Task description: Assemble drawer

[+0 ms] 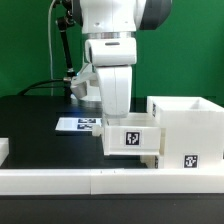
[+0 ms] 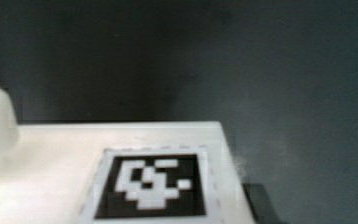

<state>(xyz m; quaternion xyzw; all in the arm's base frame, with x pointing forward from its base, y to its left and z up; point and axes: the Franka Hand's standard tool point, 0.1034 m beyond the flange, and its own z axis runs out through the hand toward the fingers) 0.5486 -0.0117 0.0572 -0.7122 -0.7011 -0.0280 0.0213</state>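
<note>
- One tall white casing (image 1: 185, 135) of the drawer stands on the black table (image 1: 30, 115), at about 3 o'clock in the exterior view; one tag (image 1: 190, 159) shows low on its front.
- One shallow tray (image 1: 133, 137) sits just at the casing's 9 o'clock side, touching it, with one square tag (image 1: 132, 138) on its face.
- One arm (image 1: 112, 55) comes down from 12 o'clock; its gripper (image 1: 113, 110) is right behind the tray, fingertips hidden, so I cannot tell if the pincer is open or closed.
- One marker board (image 1: 78, 124) lies flat at 9 o'clock of the tray.
- One long low white rail (image 1: 60, 180) runs along 6 o'clock.
- The wrist view shows one tag (image 2: 155, 184) on a white surface (image 2: 69, 150), blurred.
</note>
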